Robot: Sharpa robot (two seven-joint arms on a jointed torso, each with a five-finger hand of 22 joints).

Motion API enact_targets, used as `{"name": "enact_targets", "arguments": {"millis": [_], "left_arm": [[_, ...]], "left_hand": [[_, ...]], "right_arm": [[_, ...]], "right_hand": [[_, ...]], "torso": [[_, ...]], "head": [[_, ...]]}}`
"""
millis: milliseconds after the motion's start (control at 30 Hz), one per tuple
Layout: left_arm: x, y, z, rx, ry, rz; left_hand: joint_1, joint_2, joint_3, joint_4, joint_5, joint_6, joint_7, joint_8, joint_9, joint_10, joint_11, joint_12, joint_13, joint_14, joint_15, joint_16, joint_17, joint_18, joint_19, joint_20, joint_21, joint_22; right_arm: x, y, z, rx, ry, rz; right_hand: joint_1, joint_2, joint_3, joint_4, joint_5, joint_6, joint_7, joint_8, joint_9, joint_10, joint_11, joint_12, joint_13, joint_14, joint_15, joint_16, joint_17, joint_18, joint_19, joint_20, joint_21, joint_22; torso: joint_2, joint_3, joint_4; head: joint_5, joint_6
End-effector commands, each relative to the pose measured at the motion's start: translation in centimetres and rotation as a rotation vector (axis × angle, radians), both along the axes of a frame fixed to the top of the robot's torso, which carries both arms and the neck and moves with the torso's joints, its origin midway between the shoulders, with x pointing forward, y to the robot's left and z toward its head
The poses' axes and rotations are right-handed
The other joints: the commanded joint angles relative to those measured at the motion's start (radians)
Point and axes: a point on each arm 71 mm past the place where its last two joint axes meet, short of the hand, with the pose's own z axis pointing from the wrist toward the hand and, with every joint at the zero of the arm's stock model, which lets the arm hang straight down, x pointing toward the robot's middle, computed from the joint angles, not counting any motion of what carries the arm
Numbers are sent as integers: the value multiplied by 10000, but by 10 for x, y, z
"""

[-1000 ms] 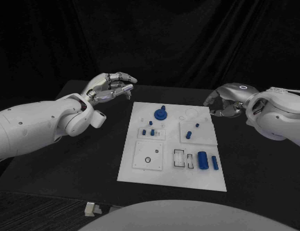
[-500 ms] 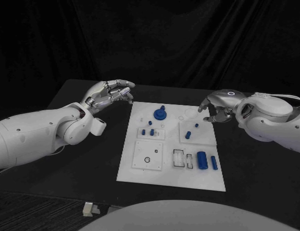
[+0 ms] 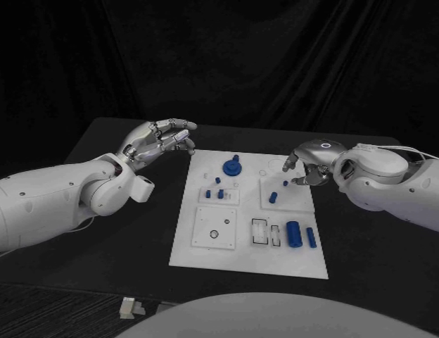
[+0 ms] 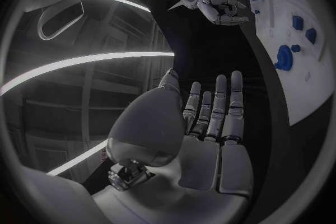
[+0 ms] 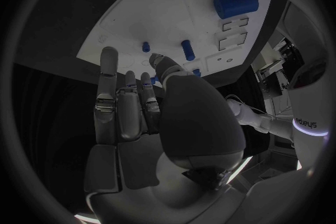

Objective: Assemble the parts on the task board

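Task board: I see the white task board (image 3: 212, 248) lying flat in the middle of the black table (image 3: 98, 232), its long side running away from the robot.
Parts on the board: a blue round disc with a peg (image 3: 233, 167) stands at the far end. A few small blue pegs (image 3: 215, 191) sit in the left inset plate, and a blue peg (image 3: 274, 196) stands in the right inset plate. A thick blue cylinder (image 3: 293, 233) and a thinner blue bar (image 3: 312, 237) lie side by side near the board's near right corner.
Right hand: my right hand (image 3: 308, 166) hangs over the far right edge of the board, just beside the right inset plate. The right wrist view shows its fingers (image 5: 117, 106) bent and partly closed, with nothing in them.
Left hand: my left hand (image 3: 160, 139) is raised beside the board's far left corner, off the board. Its fingers (image 4: 213, 109) are extended and it holds nothing.
Step in hand: I judge this to be the approach to a first pick, with the right hand nearing the pegs in the right inset plate.
Next move: I would lower the right hand onto the blue peg and pinch it cleanly. It is small, so finger placement must be fine and the neighbouring pieces left undisturbed.
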Motion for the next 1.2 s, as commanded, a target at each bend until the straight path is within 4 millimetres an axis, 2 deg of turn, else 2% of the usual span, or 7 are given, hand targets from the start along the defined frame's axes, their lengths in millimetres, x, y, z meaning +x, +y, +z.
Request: {"name": "enact_targets", "arguments": {"millis": [33, 167, 733, 867, 967, 1033, 1200], "left_arm": [[-3, -2, 8, -984, -851, -274], [-3, -3, 8, -986, -817, -308], [-2, -6, 6, -945, -651, -411], [-2, -6, 5, -942, -622, -434], [-2, -6, 5, -936, -599, -445], [-1, -6, 5, -933, -586, -453], [-1, -7, 4, -925, -557, -470]], "left_hand": [[131, 35, -2, -63, 81, -64, -16, 40, -16, -50, 62, 26, -34, -29, 77, -42, -12, 78, 2, 75, -50, -17], [205, 74, 10, -122, 146, -70, -6, 74, -31, -66, 74, 39, -88, -34, 88, -59, -17, 78, 20, 85, -98, -42], [477, 190, 46, -338, 403, -74, 28, 180, -88, -115, 110, 71, -282, -31, 126, -97, -25, 79, 82, 122, -253, -118], [543, 228, 57, -389, 491, -71, 40, 205, -106, -126, 120, 73, -339, -25, 137, -103, -25, 79, 105, 132, -288, -133], [609, 257, 64, -446, 593, -75, 49, 224, -127, -132, 125, 78, -398, -22, 143, -109, -26, 81, 131, 140, -322, -146], [640, 274, 69, -474, 647, -79, 50, 232, -139, -136, 129, 80, -428, -21, 146, -113, -26, 83, 144, 144, -338, -151], [714, 305, 83, -541, 756, -86, 50, 245, -164, -143, 138, 84, -488, -20, 151, -119, -26, 86, 172, 151, -370, -161]], "right_arm": [[0, 2, -3, -4, -88, 177], [1, 5, -8, -42, 3, 215], [4, 8, -23, -231, 324, 238], [4, 8, -25, -236, 331, 233], [5, 8, -26, -199, 285, 269], [6, 8, -27, -194, 287, 290], [6, 9, -31, -226, 368, 315]], "right_hand": [[-78, -1, -6, -32, -43, 23, 66, -53, -24, 111, -1, -41, -42, 266, 75, 15, 88, 83, 64, 0, -64, 6], [-36, 10, 39, -59, 53, 14, 85, -76, -61, 236, -12, -76, -115, 262, 74, 8, 69, 85, 76, -1, -80, 13], [28, 15, 186, -115, 186, 234, 231, -22, -89, 567, -40, -163, -294, 238, 99, -23, 11, 79, 74, 8, -126, 44], [64, 24, 265, -143, 250, 311, 325, -9, -92, 676, -46, -201, -359, 236, 115, -16, 9, 75, 76, 13, -135, 65], [84, 6, 437, -178, 346, 579, 548, 56, -80, 957, -74, -281, -503, 243, 98, 7, 10, 74, 88, 10, -138, 126], [60, -8, 543, -167, 340, 767, 633, 99, -69, 1165, -112, -339, -599, 244, 91, 7, -3, 77, 95, -3, -140, 167], [42, -33, 691, -164, 300, 1002, 693, 142, -59, 1441, -156, -448, -741, 250, 71, 11, -17, 81, 105, -21, -143, 221]], "torso": [[-6, -13, -7], [-10, -6, 26], [-18, -22, 2], [-27, -20, -2], [-31, -22, -1], [-36, -23, 0], [-43, -23, 2]], "head": [[-14, -1], [-26, -1], [30, -1], [39, -1], [100, -1], [110, -1], [56, -1]]}}
